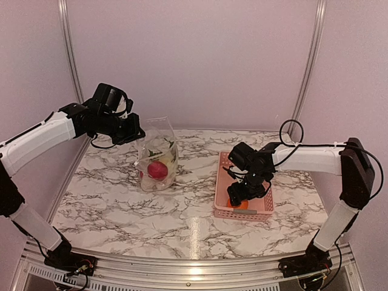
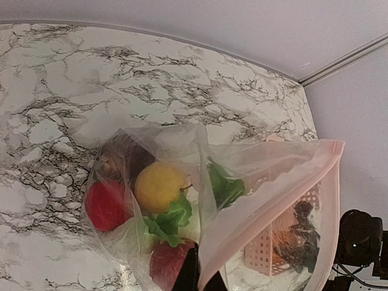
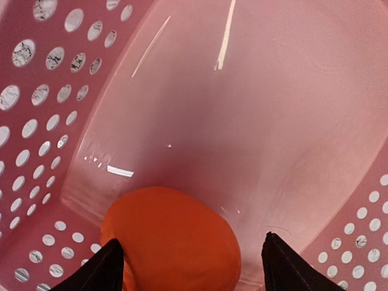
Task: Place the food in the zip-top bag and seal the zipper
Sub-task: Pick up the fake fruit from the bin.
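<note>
1. Over the left side of the worktop [image 1: 182, 224], my left hand [image 1: 133, 132] is pinched together on the top edge of the zip-top bag [image 1: 159, 160], holding it upright with its bottom on the marble
2. Through the clear plastic I see a red ball [image 2: 106, 205], a yellow piece [image 2: 159, 187], green leafy pieces [image 2: 170, 221] and a dark piece [image 2: 124, 156] inside
3. Off to the right, my right hand [image 1: 242, 195] is down inside the pink basket [image 1: 222, 182], well apart from the bag
4. Its fingers [image 3: 100, 273] stand apart, one on each side of an orange ball [image 3: 176, 239] on the basket floor
</note>
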